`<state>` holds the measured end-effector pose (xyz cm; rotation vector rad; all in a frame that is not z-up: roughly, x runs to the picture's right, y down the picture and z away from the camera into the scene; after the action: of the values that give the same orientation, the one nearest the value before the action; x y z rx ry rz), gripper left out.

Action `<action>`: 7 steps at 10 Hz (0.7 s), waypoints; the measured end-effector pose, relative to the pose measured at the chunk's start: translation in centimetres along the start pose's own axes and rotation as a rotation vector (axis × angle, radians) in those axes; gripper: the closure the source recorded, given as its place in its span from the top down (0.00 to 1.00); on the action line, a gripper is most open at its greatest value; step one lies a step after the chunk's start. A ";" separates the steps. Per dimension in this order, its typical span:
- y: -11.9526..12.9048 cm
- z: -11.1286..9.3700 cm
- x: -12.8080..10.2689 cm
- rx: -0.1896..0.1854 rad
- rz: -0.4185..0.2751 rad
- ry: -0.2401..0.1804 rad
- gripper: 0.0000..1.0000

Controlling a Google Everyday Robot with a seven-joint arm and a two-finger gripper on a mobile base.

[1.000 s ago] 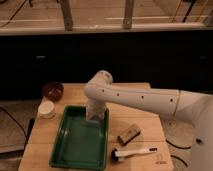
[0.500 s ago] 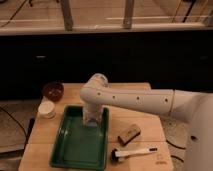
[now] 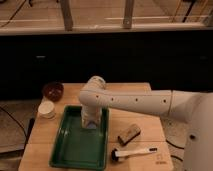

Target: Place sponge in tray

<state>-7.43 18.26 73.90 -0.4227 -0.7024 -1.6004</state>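
The green tray (image 3: 70,150) lies on the wooden table, left of centre. My gripper (image 3: 90,123) hangs over the tray's far right part, well above its floor. A small pale-blue sponge (image 3: 91,126) shows at its tip, and the gripper looks shut on it. The white arm (image 3: 135,100) reaches in from the right and hides the gripper's upper part.
A brown block (image 3: 129,134) lies on the table right of the tray. A white brush with a dark head (image 3: 132,152) lies in front of it. A dark red bowl (image 3: 52,91) and a white cup (image 3: 46,109) stand at the back left.
The arm has swung left and a little down, carrying the gripper a little farther in over the tray. The other things have not moved.
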 end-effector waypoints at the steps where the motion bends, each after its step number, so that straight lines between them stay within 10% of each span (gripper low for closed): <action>1: -0.2 0.1 0.0 0.001 -0.006 -0.001 0.00; 7: -0.5 0.4 -0.5 0.004 -0.045 -0.011 0.02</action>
<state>-7.92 18.88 73.76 -0.4157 -0.7279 -1.6399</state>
